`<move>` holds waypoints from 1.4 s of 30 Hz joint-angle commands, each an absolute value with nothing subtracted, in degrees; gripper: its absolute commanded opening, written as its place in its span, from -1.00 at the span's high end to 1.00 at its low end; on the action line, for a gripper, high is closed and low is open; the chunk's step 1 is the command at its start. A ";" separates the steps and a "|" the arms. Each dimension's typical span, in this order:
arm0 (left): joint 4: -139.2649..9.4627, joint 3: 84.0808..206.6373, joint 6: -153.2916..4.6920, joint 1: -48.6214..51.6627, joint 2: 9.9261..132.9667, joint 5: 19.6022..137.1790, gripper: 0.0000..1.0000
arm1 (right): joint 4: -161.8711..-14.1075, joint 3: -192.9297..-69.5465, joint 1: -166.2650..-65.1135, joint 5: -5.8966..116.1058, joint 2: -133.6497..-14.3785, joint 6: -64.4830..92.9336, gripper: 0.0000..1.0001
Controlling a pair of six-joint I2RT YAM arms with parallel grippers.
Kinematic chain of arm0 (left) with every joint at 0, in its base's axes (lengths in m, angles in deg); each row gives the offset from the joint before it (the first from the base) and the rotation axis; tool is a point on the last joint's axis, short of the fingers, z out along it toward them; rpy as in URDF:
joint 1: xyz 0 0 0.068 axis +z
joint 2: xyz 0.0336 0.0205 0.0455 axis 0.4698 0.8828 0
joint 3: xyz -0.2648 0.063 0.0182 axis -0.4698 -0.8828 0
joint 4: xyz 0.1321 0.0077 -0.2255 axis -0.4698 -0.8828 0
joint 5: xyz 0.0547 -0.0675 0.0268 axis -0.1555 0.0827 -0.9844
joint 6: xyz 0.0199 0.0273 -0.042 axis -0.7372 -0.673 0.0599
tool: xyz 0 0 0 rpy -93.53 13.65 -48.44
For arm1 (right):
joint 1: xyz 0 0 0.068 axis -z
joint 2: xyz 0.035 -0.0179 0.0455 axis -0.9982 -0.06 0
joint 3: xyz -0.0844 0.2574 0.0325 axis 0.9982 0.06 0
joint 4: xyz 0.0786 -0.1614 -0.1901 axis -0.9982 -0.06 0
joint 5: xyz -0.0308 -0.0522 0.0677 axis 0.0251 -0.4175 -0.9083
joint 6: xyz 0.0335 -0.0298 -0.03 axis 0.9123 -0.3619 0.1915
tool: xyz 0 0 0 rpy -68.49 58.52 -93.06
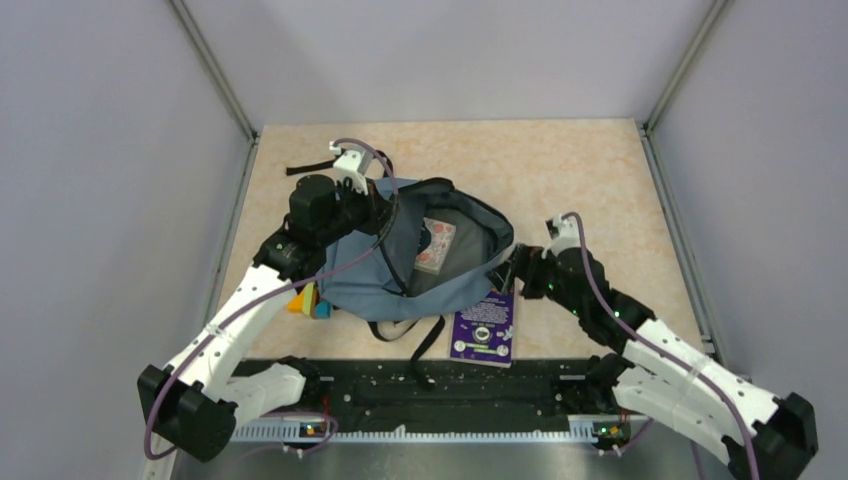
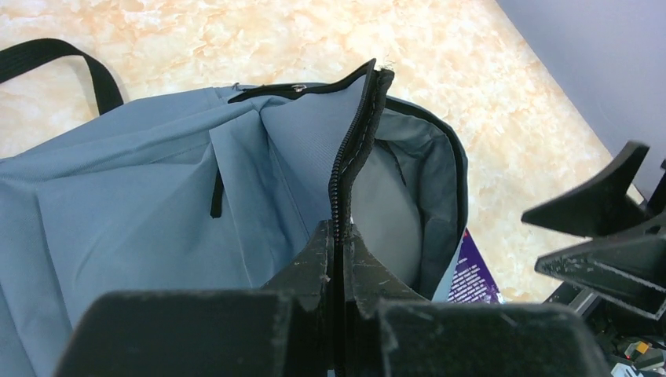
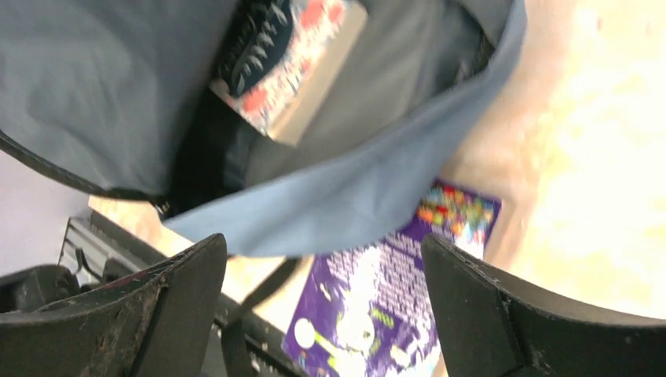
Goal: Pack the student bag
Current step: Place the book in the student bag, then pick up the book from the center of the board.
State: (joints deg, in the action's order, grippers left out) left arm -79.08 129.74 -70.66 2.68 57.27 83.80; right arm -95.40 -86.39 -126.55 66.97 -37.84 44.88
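Holding the bag (image 1: 360, 280) open in the middle of the table (image 1: 600, 190): left gripper (image 2: 339, 239) jaws clamped on the zip edge (image 2: 355, 141), which stands upright. Right gripper (image 3: 322, 255) jaws wide apart, empty, over the near rim. Fabric looks soft, light and floppy, likely sags if let go, so grip the stiffer zip seam, not a panel. Count: one bag, one patterned book (image 1: 435, 245) inside, one purple book (image 1: 483, 330) outside touching it, coloured blocks (image 1: 308, 302) at its left, number unclear.

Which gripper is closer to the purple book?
Right. The right gripper hovers open close by the purple book; the left gripper, farther off, clamps the zip edge of the student bag.
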 commanded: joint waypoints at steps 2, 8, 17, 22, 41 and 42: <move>-77.72 129.70 -70.98 2.45 55.45 82.85 1.00 | -109.86 -80.15 -126.85 59.91 -30.91 54.44 -0.76; -77.74 129.63 -70.81 2.46 55.28 82.87 1.00 | -115.18 -74.73 -129.28 58.38 -24.88 62.85 -0.74; -77.80 129.62 -70.59 2.45 55.29 82.92 1.00 | -117.94 -71.06 -139.73 61.29 -24.18 75.36 -0.66; -77.90 129.53 -70.59 2.36 55.30 82.94 1.00 | -119.22 -69.41 -142.01 60.83 -23.34 79.99 -0.64; -77.54 129.48 -70.23 2.43 56.16 83.84 1.00 | -99.24 -58.42 -145.66 65.93 -24.27 90.42 -0.45; -77.55 129.45 -70.22 2.39 56.16 83.86 1.00 | -98.58 -58.12 -145.68 65.97 -24.48 90.60 -0.40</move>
